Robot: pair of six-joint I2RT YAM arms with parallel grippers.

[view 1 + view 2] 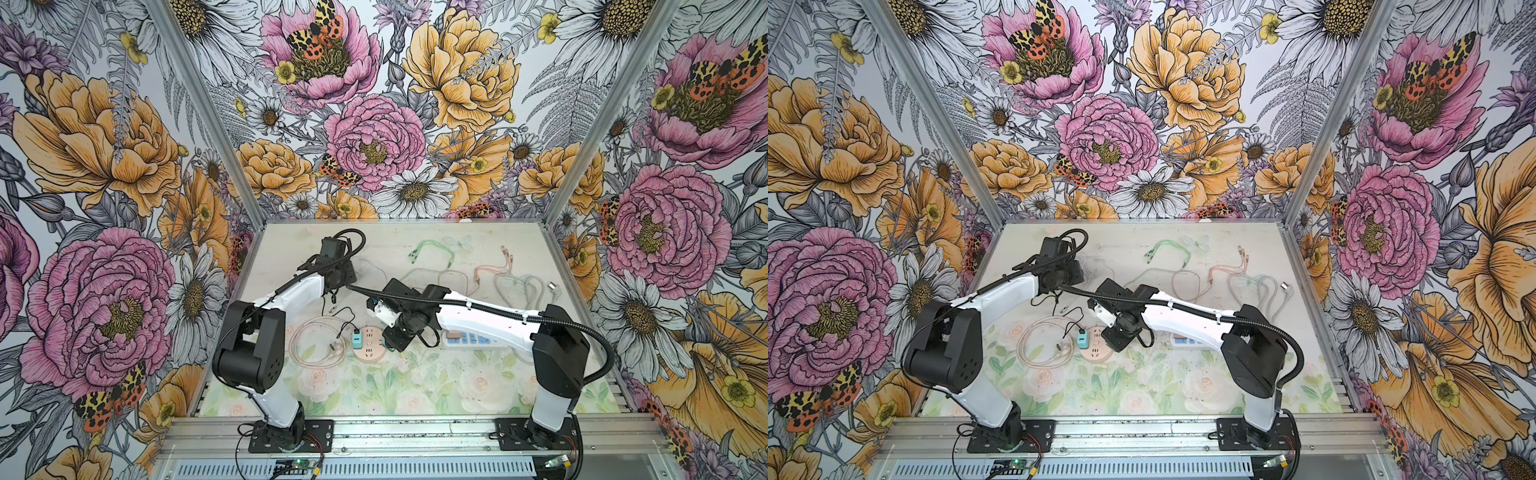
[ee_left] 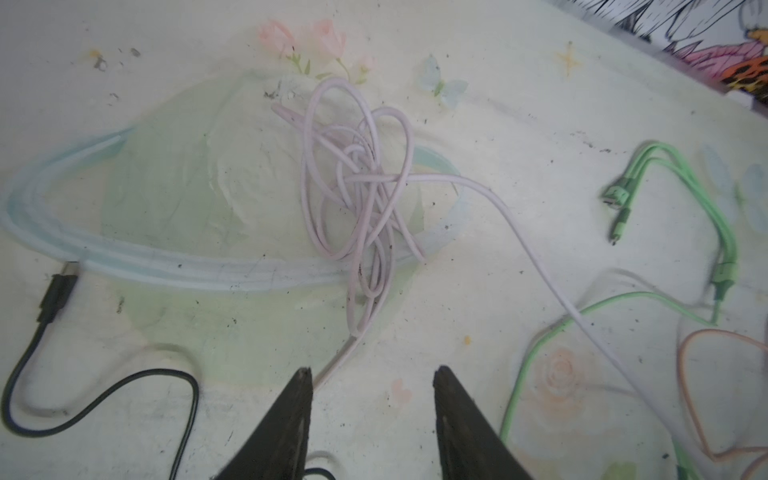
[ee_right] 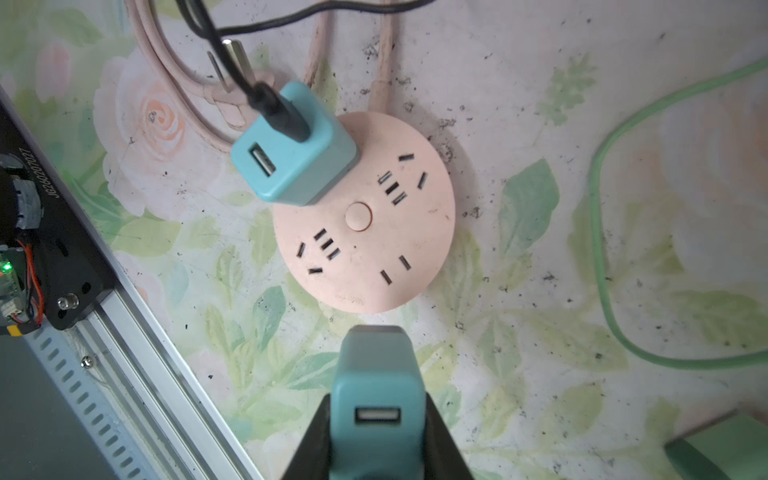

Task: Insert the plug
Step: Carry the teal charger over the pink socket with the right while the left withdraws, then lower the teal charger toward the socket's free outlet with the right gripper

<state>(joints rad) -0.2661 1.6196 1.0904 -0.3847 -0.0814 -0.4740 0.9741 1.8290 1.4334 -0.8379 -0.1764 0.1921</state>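
My right gripper (image 3: 378, 409) is shut on a teal USB charger plug (image 3: 376, 374) and holds it just off the rim of the round pink power strip (image 3: 374, 266). A second teal charger (image 3: 291, 166) with a black cable (image 3: 249, 29) sits plugged into the strip's far side. In both top views the strip (image 1: 368, 351) (image 1: 1096, 353) lies mid-table under the right wrist. My left gripper (image 2: 374, 370) stands open and empty above a tangled lilac cable (image 2: 357, 187), one strand passing beside a fingertip.
A white power strip (image 1: 469, 338) lies to the right, partly under the right arm. Green cables (image 2: 623, 195), a pink cable coil (image 1: 320, 345) and a loose black connector (image 2: 56, 291) are strewn on the floral mat. The metal rail (image 3: 137, 332) borders the front.
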